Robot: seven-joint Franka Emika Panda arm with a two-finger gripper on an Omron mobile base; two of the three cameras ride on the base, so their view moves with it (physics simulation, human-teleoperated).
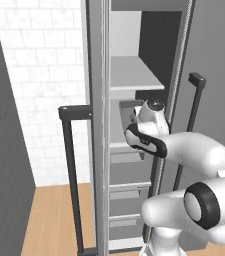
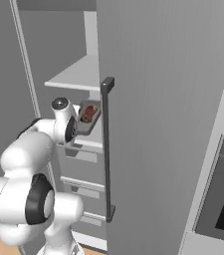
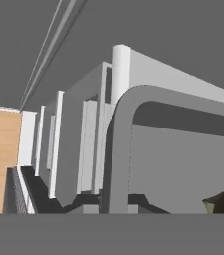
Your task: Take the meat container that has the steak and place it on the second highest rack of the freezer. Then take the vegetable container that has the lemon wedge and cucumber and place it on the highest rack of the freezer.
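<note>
Gripper [image 2: 77, 130] clenched on meat container [image 2: 87, 117] rim, steak [image 2: 88, 113] aboard; I hold it tilted just inside the freezer [image 1: 134, 75], under the highest rack [image 2: 76, 74], so it clears onto the second shelf.

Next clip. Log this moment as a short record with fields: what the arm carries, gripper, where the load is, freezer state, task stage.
carried: meat container with the steak in it
gripper: shut on the container's rim, wrist reaching into the freezer
load position: tilted, in the freezer opening below the highest rack; whether it touches a shelf cannot be told
freezer: door open, dark bar handle on it, drawers lower down
task stage: first container not yet released
</note>
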